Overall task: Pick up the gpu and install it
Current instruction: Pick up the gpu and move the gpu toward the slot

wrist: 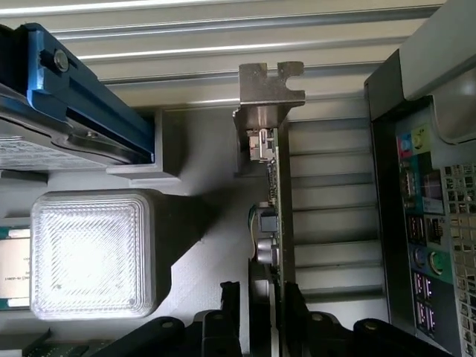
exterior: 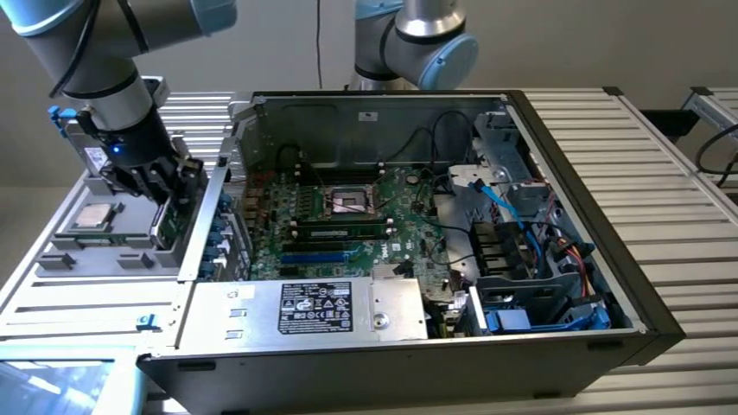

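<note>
Straddling the edge-standing gpu from above, the gripper sits opposite the bracket along its long axis; jaws narrow, not visibly clamped.

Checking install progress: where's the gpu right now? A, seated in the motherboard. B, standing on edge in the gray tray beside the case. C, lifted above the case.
B: the gpu stands on edge in the gray tray, outside the case, with the gripper down at it.
</note>
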Tool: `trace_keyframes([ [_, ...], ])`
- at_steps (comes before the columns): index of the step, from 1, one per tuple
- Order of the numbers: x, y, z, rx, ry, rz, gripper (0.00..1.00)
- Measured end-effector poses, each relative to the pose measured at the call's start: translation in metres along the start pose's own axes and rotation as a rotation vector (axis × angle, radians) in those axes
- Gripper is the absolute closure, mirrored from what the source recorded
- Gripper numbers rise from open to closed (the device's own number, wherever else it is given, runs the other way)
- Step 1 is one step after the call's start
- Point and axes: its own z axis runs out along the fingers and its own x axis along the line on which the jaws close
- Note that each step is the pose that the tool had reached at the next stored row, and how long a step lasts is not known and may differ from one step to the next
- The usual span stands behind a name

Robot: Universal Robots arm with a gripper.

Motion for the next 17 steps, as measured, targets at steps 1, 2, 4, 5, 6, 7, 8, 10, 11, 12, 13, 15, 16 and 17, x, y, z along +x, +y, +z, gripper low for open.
trace_keyframes([
  [1,0.000,0.0001,0.0000,0.0004,0.0004,0.000,0.71],
  [2,0.000,0.0001,0.0000,0.0007,0.0006,0.000,0.71],
  [4,0.000,0.0001,0.0000,0.0009,0.0013,0.000,0.71],
  [5,0.000,0.0001,0.0000,0.0009,0.0013,0.000,0.71],
  [6,0.000,0.0001,0.0000,0.0009,0.0013,0.000,0.71],
  [7,0.000,0.0001,0.0000,0.0009,0.0014,0.000,0.71],
  [8,0.000,0.0001,0.0000,0.0009,0.0013,0.000,0.71],
  [10,0.000,0.0002,-0.0007,0.0021,0.0010,0.000,0.71],
  [11,0.000,0.0004,-0.0049,0.0034,0.0010,0.000,0.71],
  [12,0.000,0.0007,-0.0095,0.0035,0.0010,0.000,0.71],
  [13,0.000,0.0010,-0.0140,0.0037,0.0012,0.000,0.71],
  [15,0.000,0.0017,-0.0231,0.0038,0.0011,0.000,0.71],
  [16,0.000,0.0020,-0.0276,0.0037,0.0011,0.000,0.71],
  [17,0.000,0.0023,-0.0325,0.0037,0.0011,0.000,0.71],
])
